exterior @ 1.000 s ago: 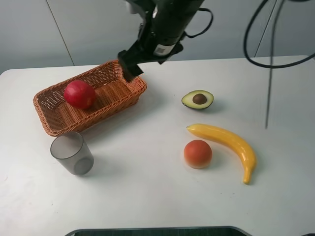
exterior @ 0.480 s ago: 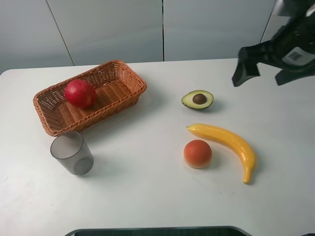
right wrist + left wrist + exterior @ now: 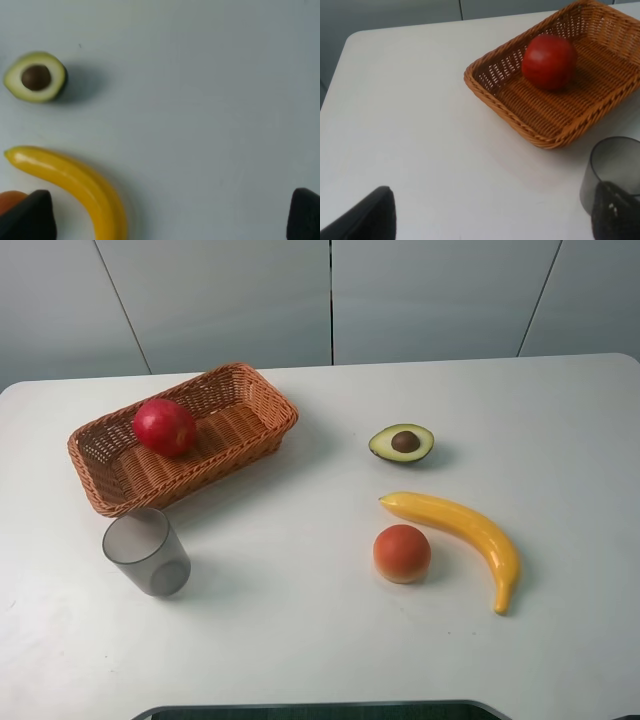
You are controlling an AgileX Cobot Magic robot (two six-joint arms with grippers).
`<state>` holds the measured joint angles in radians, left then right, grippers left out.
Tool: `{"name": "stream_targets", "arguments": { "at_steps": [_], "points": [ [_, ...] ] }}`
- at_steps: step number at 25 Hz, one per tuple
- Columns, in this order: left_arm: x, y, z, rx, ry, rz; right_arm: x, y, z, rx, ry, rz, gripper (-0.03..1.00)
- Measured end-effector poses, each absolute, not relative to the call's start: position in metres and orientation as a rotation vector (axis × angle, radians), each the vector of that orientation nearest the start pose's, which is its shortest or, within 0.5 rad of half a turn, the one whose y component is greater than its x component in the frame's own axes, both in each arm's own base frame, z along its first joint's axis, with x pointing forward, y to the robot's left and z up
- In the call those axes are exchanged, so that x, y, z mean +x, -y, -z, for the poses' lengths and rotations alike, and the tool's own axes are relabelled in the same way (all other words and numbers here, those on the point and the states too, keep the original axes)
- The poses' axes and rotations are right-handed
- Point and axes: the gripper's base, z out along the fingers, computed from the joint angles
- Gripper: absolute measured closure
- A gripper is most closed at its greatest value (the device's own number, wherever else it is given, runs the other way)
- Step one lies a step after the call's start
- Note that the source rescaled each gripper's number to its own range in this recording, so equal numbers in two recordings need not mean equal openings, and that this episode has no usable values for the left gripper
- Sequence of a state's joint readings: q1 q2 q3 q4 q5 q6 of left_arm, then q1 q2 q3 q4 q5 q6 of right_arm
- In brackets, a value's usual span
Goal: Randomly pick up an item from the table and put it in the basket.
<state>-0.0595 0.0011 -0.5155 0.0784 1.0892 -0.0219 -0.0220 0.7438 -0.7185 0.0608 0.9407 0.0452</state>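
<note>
Inside the basket [image 3: 272,400], toward its L end as the high cam shows it, sits the apple [image 3: 163,427]. It rests on the woven floor close to the far wall, w/ nothing gripping it. L wrist cam agrees: apple [image 3: 549,61] down in the basket [image 3: 490,97], out beyond the L jaws on the cup [image 3: 615,165] side.

L jaws are spread wide & empty. Only the two dark fingertips [image 3: 370,215] show at the pic's corners, w/ bare counter [image 3: 420,125] btw them. R jaws are likewise spread, holding nothing, fingertips [image 3: 27,215] far apart above the banana [image 3: 70,185] & avocado half [image 3: 35,76]. Neither arm shows in the high view.

Judgement: the drop looks done. Apple's in, so no move on it seems needed. If another pick were wanted, banana [image 3: 460,535], peach [image 3: 402,553] & avocado half [image 3: 402,443] all lie on the R side of the counter [image 3: 300,640], well apart from the basket, so R arm is nearer them. L arm is nearer the basket & the grey cup [image 3: 147,552], just beside the basket's near corner. Basket's long axis runs diagonal, near-L to far-R. Banana's runs far-L to near-R w/ a curve, so jaws would prob. need to close across it.
</note>
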Motion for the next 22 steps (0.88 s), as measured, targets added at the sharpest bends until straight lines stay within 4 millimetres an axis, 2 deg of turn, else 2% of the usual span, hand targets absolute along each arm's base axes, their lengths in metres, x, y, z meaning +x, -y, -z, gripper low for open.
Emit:
{"name": "stream_targets", "arguments": {
  "at_steps": [6, 9, 17, 22],
  "points": [
    [-0.007, -0.007, -0.279, 0.033, -2.056, -0.044, 0.069, -0.003, -0.321, 0.073, -2.295, -0.081, -0.03],
    [-0.007, -0.007, -0.279, 0.033, -2.056, -0.044, 0.050, -0.002, -0.319, 0.066, -2.261, -0.053, -0.03],
    [-0.007, -0.007, -0.279, 0.033, -2.056, -0.044, 0.033, -0.002, -0.290, 0.065, -2.273, -0.048, -0.03],
    [-0.007, -0.007, -0.279, 0.033, -2.056, -0.044, 0.026, -0.002, -0.280, 0.054, -2.259, -0.047, -0.03]
  ]
}}
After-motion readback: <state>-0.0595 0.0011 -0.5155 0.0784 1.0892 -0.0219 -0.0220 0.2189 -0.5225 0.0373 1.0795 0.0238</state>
